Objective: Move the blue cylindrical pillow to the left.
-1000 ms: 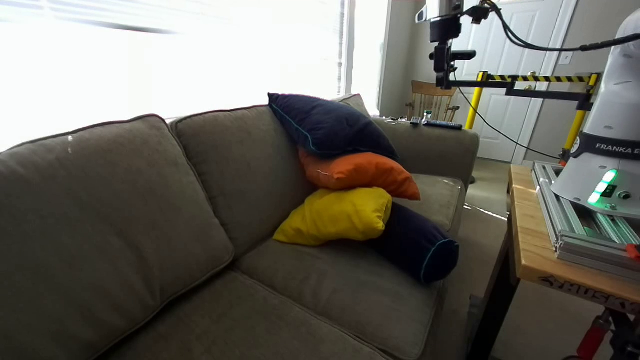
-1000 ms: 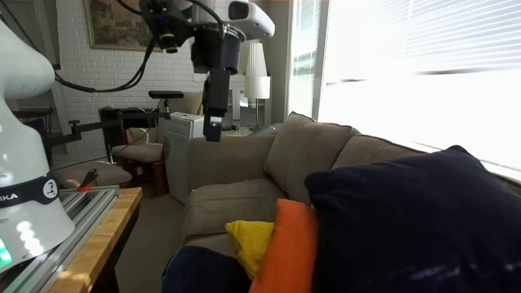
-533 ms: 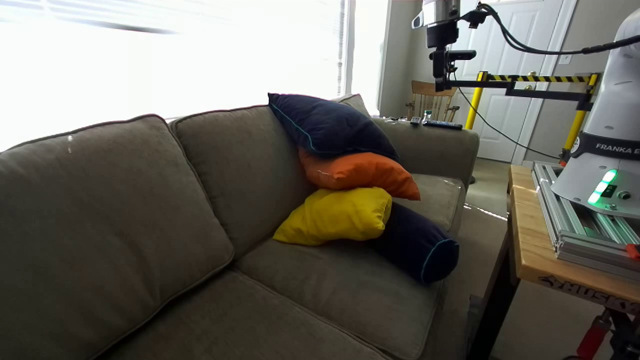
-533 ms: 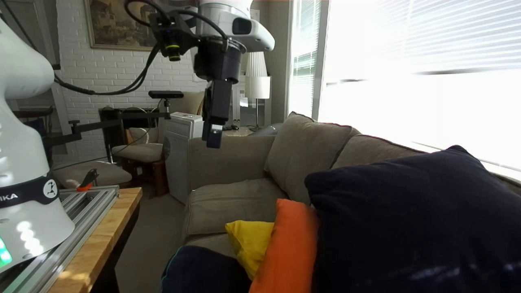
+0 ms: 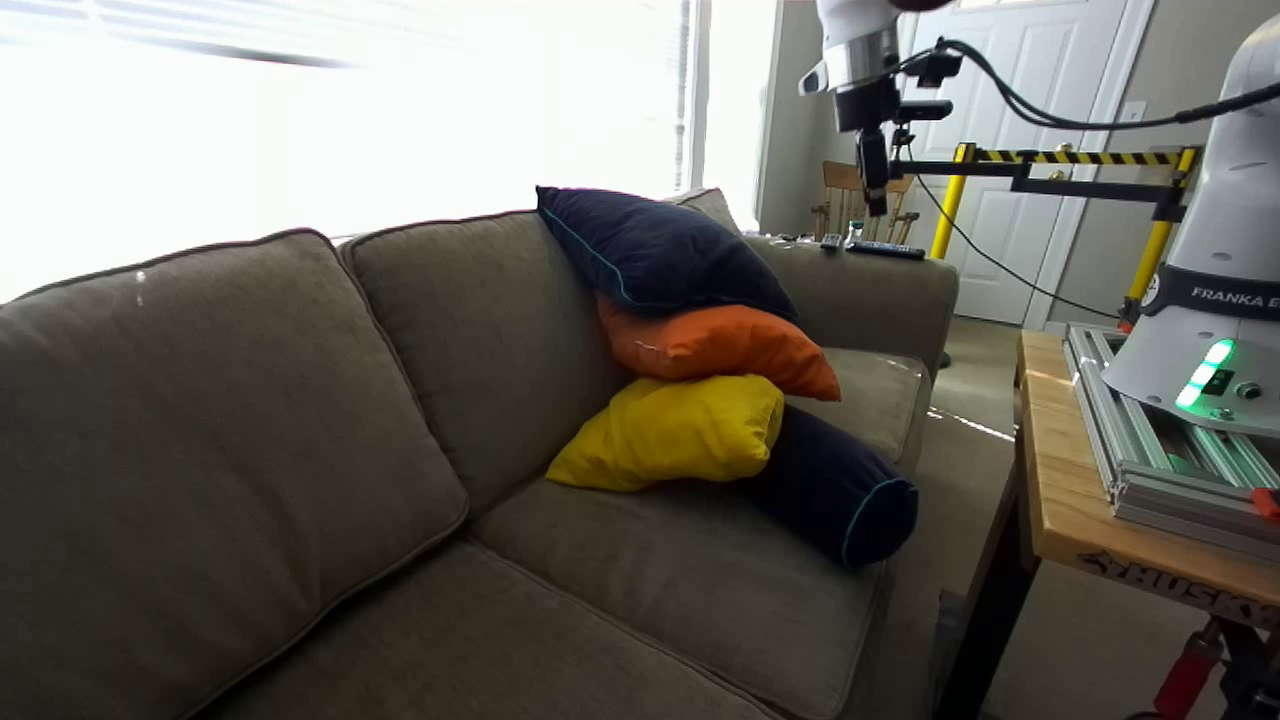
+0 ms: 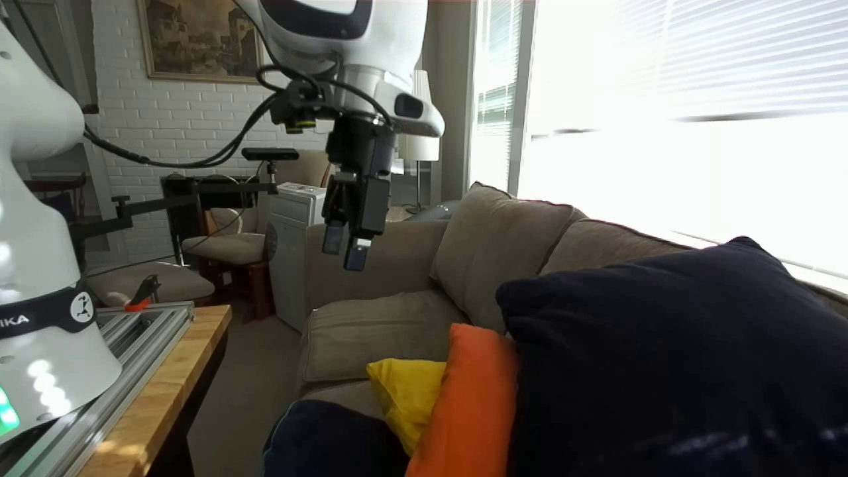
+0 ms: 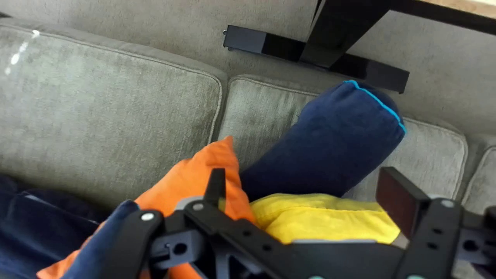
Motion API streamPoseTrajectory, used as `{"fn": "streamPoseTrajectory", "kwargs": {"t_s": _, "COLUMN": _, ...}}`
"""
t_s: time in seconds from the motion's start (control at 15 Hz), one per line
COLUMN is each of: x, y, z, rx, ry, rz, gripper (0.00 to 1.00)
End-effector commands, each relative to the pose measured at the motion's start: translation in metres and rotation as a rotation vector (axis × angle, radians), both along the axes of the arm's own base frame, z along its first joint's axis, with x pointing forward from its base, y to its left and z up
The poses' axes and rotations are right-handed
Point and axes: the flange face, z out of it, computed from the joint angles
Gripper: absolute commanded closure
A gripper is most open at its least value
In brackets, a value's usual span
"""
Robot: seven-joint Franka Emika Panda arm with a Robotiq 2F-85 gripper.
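The blue cylindrical pillow is a dark navy bolster with light-blue piping at its round end. It lies on the sofa seat in both exterior views (image 5: 830,490) (image 6: 331,440), its near end at the seat's front edge. Its inner end is hidden by the yellow cushion (image 5: 680,430). The pillow also shows in the wrist view (image 7: 329,143), lying slantwise. My gripper (image 6: 345,246) is open and empty, well above the sofa and tilted. In the wrist view my gripper (image 7: 306,190) has its jaws wide apart, with yellow cushion and pillow seen far below between them.
An orange cushion (image 5: 720,345) lies behind the yellow one, with a flat navy cushion (image 5: 670,250) on it, leaning on the backrest. A wooden bench (image 6: 165,371) holding the arm's base stands before the sofa; its black leg (image 7: 329,46) shows near the seat edge.
The gripper has come down and tilted, its tips swinging so that both fingers now show apart in an exterior view. The pillow and cushions have not moved.
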Motion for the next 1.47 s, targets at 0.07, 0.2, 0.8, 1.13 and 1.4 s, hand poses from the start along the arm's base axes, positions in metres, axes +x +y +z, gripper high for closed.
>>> {"fn": "streamPoseTrajectory", "kwargs": {"t_s": 0.07, "x": 0.028, "y": 0.057, "z": -0.071, "rx": 0.029, "ry": 0.123, "rz": 0.222, "gripper": 0.00}}
{"fn": "streamPoseTrajectory", "kwargs": {"t_s": 0.2, "x": 0.035, "y": 0.075, "z": -0.095, "rx": 0.015, "ry": 0.162, "rz": 0.283, "gripper": 0.00}}
{"fn": "streamPoseTrajectory", "kwargs": {"t_s": 0.8, "x": 0.050, "y": 0.096, "z": -0.173, "rx": -0.071, "ry": 0.132, "rz": 0.062, "gripper": 0.00}}
{"fn": "streamPoseTrajectory", "kwargs": {"t_s": 1.13, "x": 0.044, "y": 0.098, "z": -0.185, "rx": -0.069, "ry": 0.136, "rz": 0.027, "gripper": 0.00}}
{"fn": "streamPoseTrajectory", "kwargs": {"t_s": 1.4, "x": 0.044, "y": 0.099, "z": -0.188, "rx": -0.069, "ry": 0.143, "rz": 0.026, "gripper": 0.00}}
